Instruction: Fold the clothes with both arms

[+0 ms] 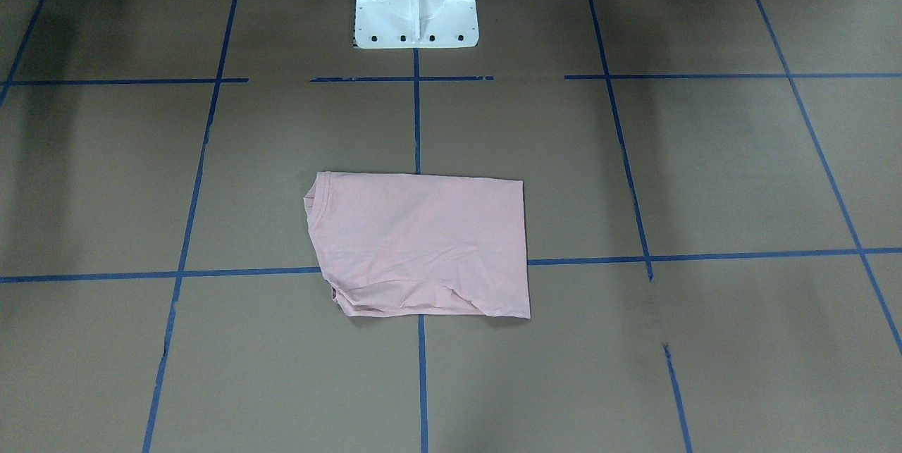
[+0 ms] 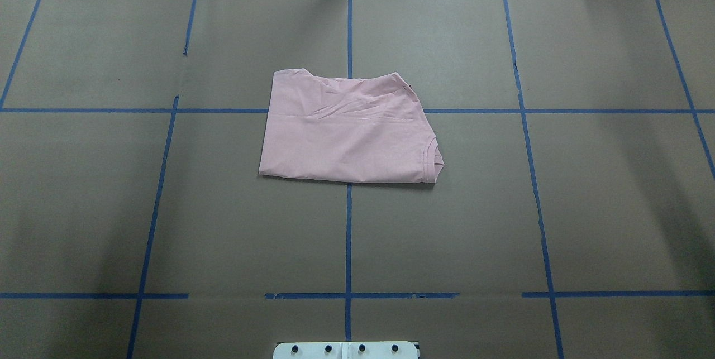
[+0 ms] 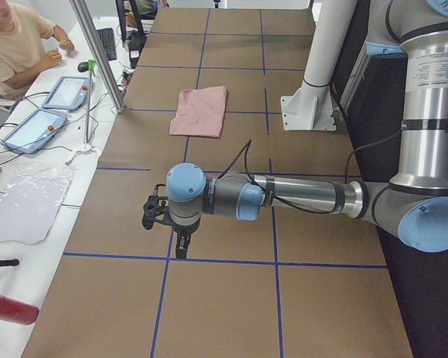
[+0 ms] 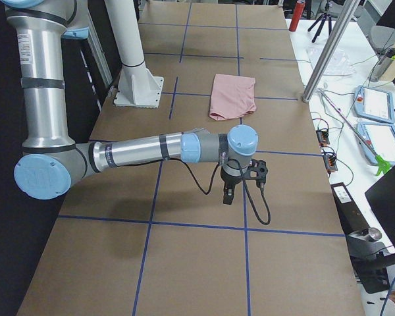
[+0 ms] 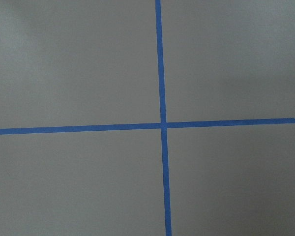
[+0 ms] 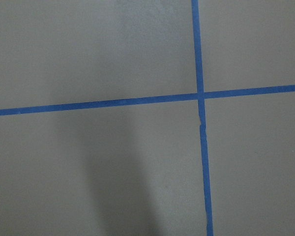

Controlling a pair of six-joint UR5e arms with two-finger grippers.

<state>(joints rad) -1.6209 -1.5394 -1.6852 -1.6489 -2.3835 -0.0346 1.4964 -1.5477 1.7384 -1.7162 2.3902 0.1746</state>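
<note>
Left arm (image 3: 306,195), side view only

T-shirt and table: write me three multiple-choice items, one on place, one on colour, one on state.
1. Where does the T-shirt lie? A. across the centre tape line B. on a shelf C. in a basket
2. What colour is the tape? A. red B. blue C. yellow
3. How is the T-shirt? A. spread out full B. folded flat C. balled up
Answers: 1 A, the line runs under it in the overhead view; 2 B, every line is blue; 3 B, it lies as a compact rectangle.
</note>
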